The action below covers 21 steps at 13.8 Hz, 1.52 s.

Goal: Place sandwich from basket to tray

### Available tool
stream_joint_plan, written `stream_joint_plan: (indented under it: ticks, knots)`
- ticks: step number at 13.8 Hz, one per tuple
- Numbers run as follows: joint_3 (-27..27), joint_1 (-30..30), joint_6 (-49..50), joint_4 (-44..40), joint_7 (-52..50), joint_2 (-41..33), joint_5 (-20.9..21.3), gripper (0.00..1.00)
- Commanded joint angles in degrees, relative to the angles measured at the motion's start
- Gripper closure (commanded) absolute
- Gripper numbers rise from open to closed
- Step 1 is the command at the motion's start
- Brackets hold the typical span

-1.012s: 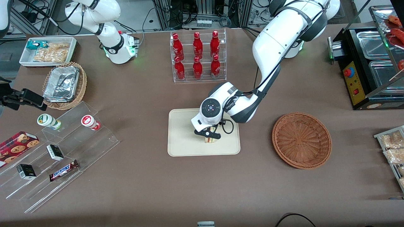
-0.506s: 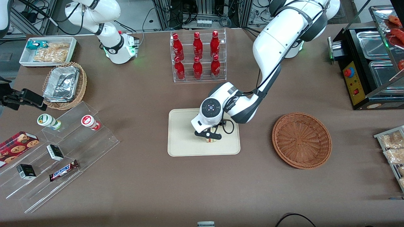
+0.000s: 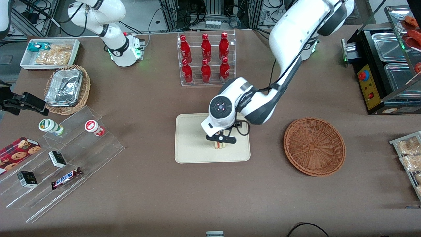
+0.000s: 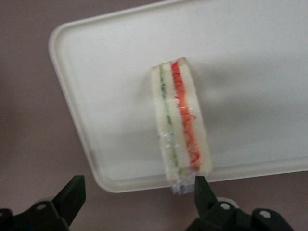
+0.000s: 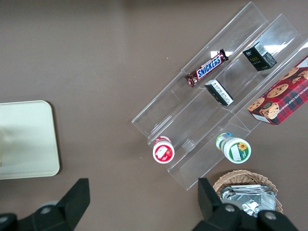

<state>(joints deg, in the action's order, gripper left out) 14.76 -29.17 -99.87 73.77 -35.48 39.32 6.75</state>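
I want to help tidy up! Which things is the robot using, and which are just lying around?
Using: sandwich standing on the tray; empty basket; open pincer above the sandwich.

Lying around: red bottles, Snickers bar, cookie box, foil trays.

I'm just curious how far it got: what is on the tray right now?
Only the sandwich, standing on its edge on the tray, near its middle. The open gripper hangs just above it, not touching it. The basket is empty. In the front view the gripper covers part of the sandwich.
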Motion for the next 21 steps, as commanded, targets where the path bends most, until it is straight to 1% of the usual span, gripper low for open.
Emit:
stream_joint_plan:
  ticks: [1,3,4,7,9,10,11,12,15,16,21]
  knots:
    - [-5.6,0.2,10.4,1.6,-0.9,-11.1,0.4,0.0]
    - [-9.9,1.0,15.8,1.3,0.1,-16.0,0.0,0.0]
    - [-11.5,3.0,18.2,1.3,2.8,-18.4,-0.4,0.0]
    - [-11.8,10.8,20.7,1.0,13.5,-23.4,0.0,0.0]
    - [-11.9,16.0,22.2,1.0,18.2,-25.5,0.1,0.0]
    - [-11.9,18.9,23.1,1.0,19.9,-26.2,-0.5,0.0]
    - [-11.9,20.5,23.4,1.1,20.2,-27.1,-1.2,0.0]
    - [-11.9,20.8,23.7,2.0,20.3,-28.9,-0.8,0.0]
    - [-11.9,22.9,26.5,4.1,20.6,-31.5,-1.9,0.0]
    - [-11.9,23.0,26.2,6.0,20.7,-32.7,-2.4,0.0]
    - [-11.8,23.0,21.9,16.3,20.7,-39.8,-2.4,0.0]
